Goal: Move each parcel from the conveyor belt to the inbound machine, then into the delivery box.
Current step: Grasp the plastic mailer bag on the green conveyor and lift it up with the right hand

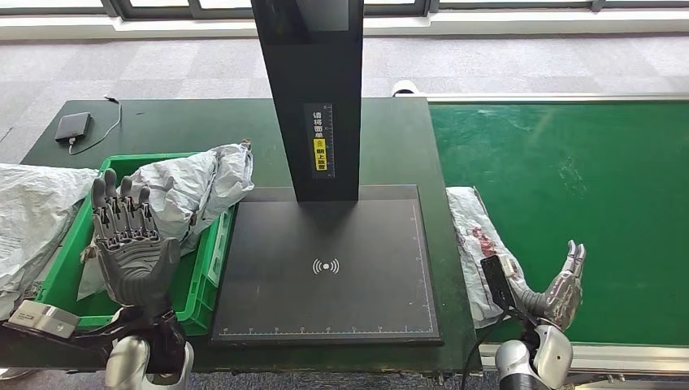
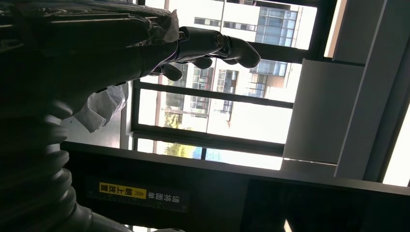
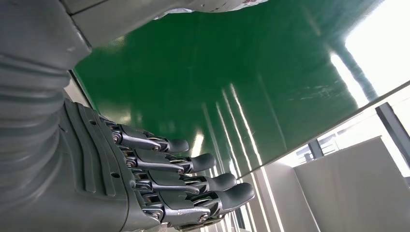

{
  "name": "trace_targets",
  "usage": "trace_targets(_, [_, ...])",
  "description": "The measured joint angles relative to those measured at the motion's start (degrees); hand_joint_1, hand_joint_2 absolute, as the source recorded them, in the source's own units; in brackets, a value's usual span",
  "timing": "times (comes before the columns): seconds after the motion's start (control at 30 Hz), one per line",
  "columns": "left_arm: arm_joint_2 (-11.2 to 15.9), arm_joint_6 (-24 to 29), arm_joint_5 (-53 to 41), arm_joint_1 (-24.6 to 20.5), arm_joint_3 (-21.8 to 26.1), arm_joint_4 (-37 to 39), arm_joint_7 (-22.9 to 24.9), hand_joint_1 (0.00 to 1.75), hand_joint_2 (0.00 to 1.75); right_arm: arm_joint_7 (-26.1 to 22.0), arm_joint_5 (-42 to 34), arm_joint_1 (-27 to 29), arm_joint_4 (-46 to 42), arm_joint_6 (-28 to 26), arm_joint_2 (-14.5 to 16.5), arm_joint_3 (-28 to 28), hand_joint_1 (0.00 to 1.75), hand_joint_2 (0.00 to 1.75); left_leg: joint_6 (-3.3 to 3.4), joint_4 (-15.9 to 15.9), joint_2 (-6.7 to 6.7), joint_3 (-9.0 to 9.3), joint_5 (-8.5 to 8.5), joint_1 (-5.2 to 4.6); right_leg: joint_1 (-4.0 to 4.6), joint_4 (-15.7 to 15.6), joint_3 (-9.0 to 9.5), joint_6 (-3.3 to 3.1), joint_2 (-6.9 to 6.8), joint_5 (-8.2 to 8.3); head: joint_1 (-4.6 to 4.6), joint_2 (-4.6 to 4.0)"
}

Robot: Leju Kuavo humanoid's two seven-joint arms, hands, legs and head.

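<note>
A flat grey-white parcel [image 1: 478, 244] with red marks lies on the left edge of the green conveyor belt [image 1: 585, 203], beside the black inbound machine plate [image 1: 329, 268]. My right hand [image 1: 563, 289] hovers open just right of that parcel, fingers straight; the right wrist view shows its fingers [image 3: 188, 179] over the belt [image 3: 217, 72]. My left hand [image 1: 130, 240] is raised open over the green delivery box [image 1: 205, 268], which holds a crumpled grey parcel [image 1: 195, 187]. The left wrist view shows dark fingers [image 2: 212, 46] near a bit of plastic wrap [image 2: 104, 104].
The machine's black post [image 1: 317, 97] with a yellow label rises behind the plate. Another grey bag [image 1: 32, 219] lies left of the box. A black device [image 1: 73, 126] with a cable sits at the table's far left corner.
</note>
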Motion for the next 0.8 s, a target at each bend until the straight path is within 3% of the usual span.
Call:
trace_targets(0.77, [0.0,-0.01,0.0,0.0,0.0,0.0,0.0,0.0,1.75,0.0,0.0,0.0,0.0,0.0,-0.01,0.0,0.0,1.75,0.0,0.0,0.0,0.0,0.0,0.0,0.0,0.0,0.0,0.0,0.0,0.0,0.0,0.02])
trace_targets(0.8, [0.0,0.0,-0.01,0.0,0.0,0.0,0.0,0.0,1.75,0.0,0.0,0.0,0.0,0.0,-0.01,0.0,0.44,1.75,0.0,0.0,0.0,0.0,0.0,0.0,0.0,0.0,0.0,0.0,0.0,0.0,0.0,0.02])
